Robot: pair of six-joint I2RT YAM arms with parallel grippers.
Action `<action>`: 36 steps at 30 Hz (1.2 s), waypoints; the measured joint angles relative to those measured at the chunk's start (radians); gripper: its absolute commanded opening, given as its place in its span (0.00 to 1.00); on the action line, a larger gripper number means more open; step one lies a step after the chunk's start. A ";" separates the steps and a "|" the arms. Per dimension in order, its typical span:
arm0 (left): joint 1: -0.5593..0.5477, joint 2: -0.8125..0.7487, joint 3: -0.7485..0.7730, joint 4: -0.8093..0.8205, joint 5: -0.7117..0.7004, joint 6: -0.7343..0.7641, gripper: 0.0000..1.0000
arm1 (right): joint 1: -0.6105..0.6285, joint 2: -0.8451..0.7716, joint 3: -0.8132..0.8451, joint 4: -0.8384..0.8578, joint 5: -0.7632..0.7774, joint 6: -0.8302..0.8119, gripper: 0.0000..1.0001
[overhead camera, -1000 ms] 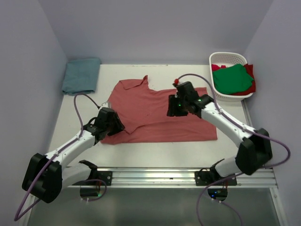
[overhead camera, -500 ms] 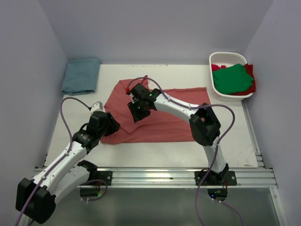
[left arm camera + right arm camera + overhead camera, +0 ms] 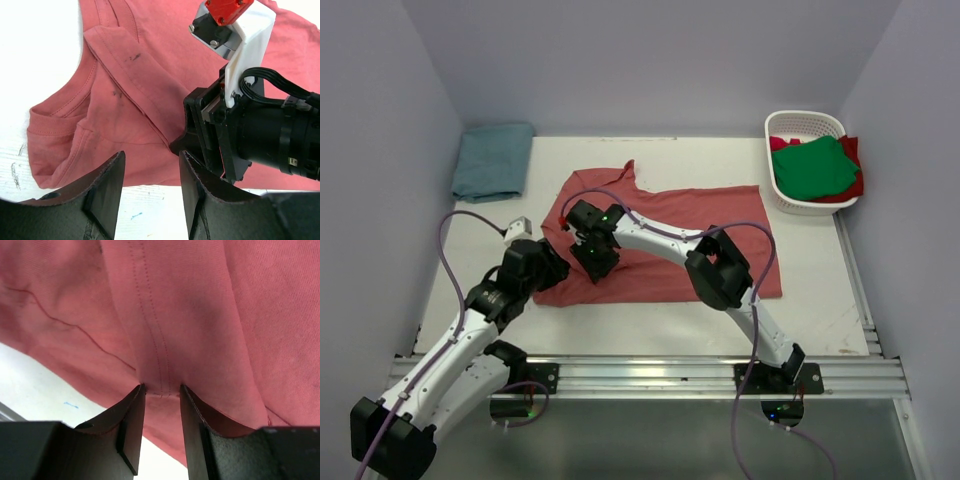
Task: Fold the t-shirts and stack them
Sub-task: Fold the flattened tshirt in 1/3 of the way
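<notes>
A faded red t-shirt lies spread on the white table. My right arm reaches across it to the left side. My right gripper points down onto the cloth with its fingertips either side of a stitched hem band, a narrow gap left between them. My left gripper stands open above the shirt's left part, nothing between its fingers. In the left wrist view the right gripper's black body is close by.
A folded teal-blue t-shirt lies at the back left corner. At the back right, a white slotted basket holds a green t-shirt over a brighter red one. A metal rail runs along the near edge.
My right gripper has swept from the shirt's right side across to its left side, and its jaws have narrowed. My left arm has risen slightly.
</notes>
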 measured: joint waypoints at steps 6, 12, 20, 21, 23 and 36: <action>0.000 -0.010 0.000 -0.020 -0.004 0.000 0.51 | 0.000 0.030 0.029 -0.021 0.021 -0.005 0.07; 0.000 -0.021 0.000 -0.021 -0.004 -0.004 0.51 | 0.000 0.034 0.030 -0.018 0.022 0.004 0.00; 0.000 -0.020 -0.013 -0.016 0.005 -0.007 0.50 | 0.001 -0.030 -0.029 -0.002 0.023 0.012 0.00; 0.000 -0.013 -0.017 -0.015 0.010 -0.007 0.50 | 0.001 -0.048 -0.035 -0.002 0.027 0.016 0.00; 0.000 0.005 -0.029 -0.010 0.019 -0.007 0.50 | 0.001 -0.086 -0.037 -0.001 0.047 0.023 0.00; 0.000 0.129 -0.095 0.056 0.055 0.004 0.49 | -0.023 -0.085 0.072 -0.024 0.248 0.099 0.00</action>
